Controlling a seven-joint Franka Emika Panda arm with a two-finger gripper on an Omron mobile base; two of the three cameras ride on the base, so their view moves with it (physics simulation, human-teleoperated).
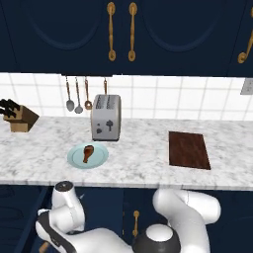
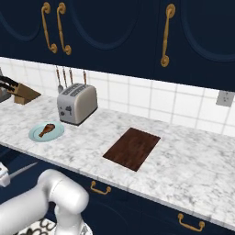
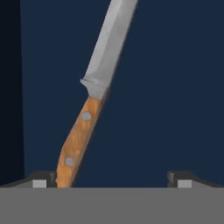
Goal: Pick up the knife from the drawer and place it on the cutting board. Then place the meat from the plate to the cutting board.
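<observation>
Close under the hand camera lies the knife (image 3: 89, 107) on the navy floor of the drawer (image 3: 166, 87), its tan handle toward the gripper (image 3: 111, 179) and its grey blade running up and away, tilted to the right in that view. Both fingers (image 3: 41, 180) stand wide apart; the handle's butt sits just inside the left-hand one in that view, and whether it touches I cannot tell. Nothing is clamped between them.

From the base cameras the white arm (image 1: 173, 222) bends down below the counter's front edge, in front of the navy cabinet fronts.

On the counter (image 1: 138, 168), the plate (image 1: 101, 158) sits near the front edge toward the left end, with the meat (image 1: 88, 152) lying on it. Just behind the plate stands a toaster (image 1: 105, 117), close to the tiled back wall. The board (image 1: 188, 149) lies flat toward the right, well apart from the plate, with nothing on it. At the far left end, by the back wall, a knife block (image 1: 20, 117) holds black-handled knives. Utensils (image 1: 78, 96) hang on the wall behind the toaster.
</observation>
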